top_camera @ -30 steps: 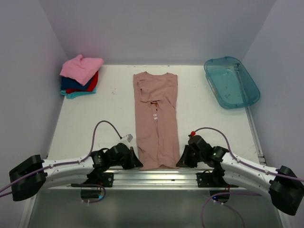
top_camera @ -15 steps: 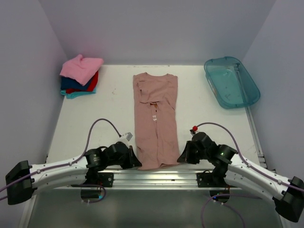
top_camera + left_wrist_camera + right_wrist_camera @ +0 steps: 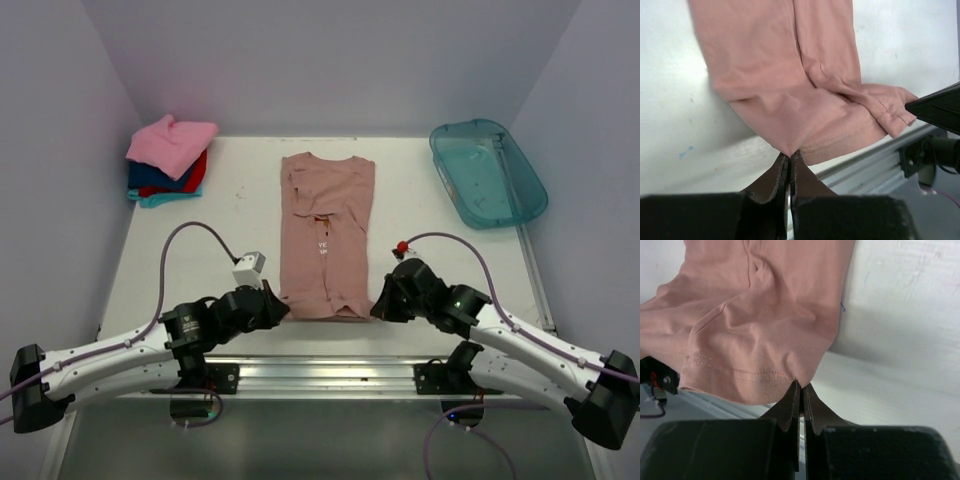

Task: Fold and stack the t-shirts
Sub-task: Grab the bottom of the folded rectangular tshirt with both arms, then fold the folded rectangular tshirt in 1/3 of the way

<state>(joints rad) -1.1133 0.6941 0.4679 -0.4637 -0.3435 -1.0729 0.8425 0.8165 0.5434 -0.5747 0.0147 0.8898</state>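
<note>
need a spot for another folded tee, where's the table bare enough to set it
Bare table lies between the folded stack and the dusty pink tee, and between that tee and the teal tub. Crowded at the tee's near hem, where the left gripper and right gripper pinch its corners.

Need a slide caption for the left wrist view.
Left fingers pinch a hem corner of the pink-brown tee.

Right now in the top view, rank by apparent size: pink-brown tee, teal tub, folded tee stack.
1. dusty pink-brown tee: clearly largest, a long strip.
2. teal tub.
3. folded stack of tees: smallest, though not far behind the tub, and being piled up may enlarge it slightly.
</note>
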